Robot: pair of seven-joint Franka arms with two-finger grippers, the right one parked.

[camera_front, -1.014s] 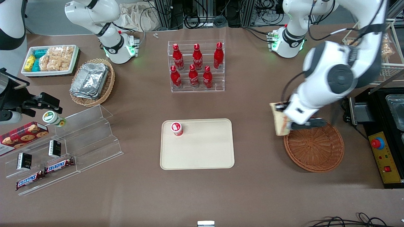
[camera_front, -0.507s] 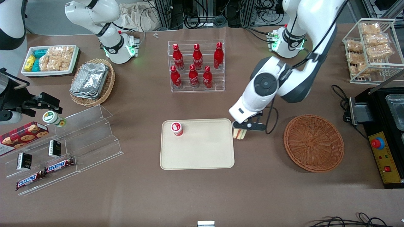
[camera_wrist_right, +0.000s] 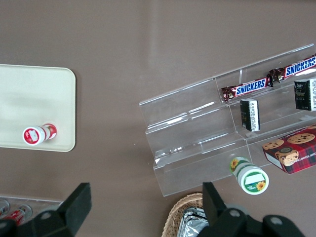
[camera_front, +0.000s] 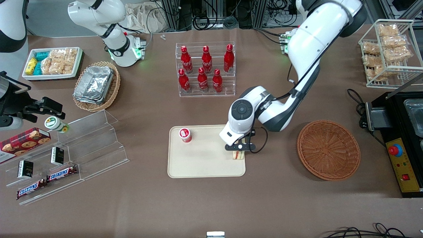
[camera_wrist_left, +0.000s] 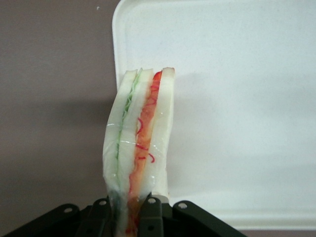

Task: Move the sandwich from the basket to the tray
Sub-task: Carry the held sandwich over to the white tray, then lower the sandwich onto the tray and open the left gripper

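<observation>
My left gripper [camera_front: 238, 149] hangs over the cream tray's [camera_front: 205, 165] edge nearest the basket, shut on the sandwich [camera_front: 238, 155]. In the left wrist view the sandwich [camera_wrist_left: 140, 143] is a pale bread wedge with green and orange-red filling, pinched between the black fingers [camera_wrist_left: 150, 212] and sticking out over the tray's rim [camera_wrist_left: 118, 49]. The round reddish-brown basket [camera_front: 328, 149] sits on the table toward the working arm's end, with nothing in it.
A small red-and-white cup [camera_front: 185, 135] stands on the tray's corner toward the parked arm. A clear rack of red bottles [camera_front: 205, 69] stands farther from the camera than the tray. A stepped acrylic shelf with snacks [camera_front: 66, 155] lies toward the parked arm's end.
The left arm carried the sandwich from above the basket's rim across the table to the tray's edge, coming lower over it.
</observation>
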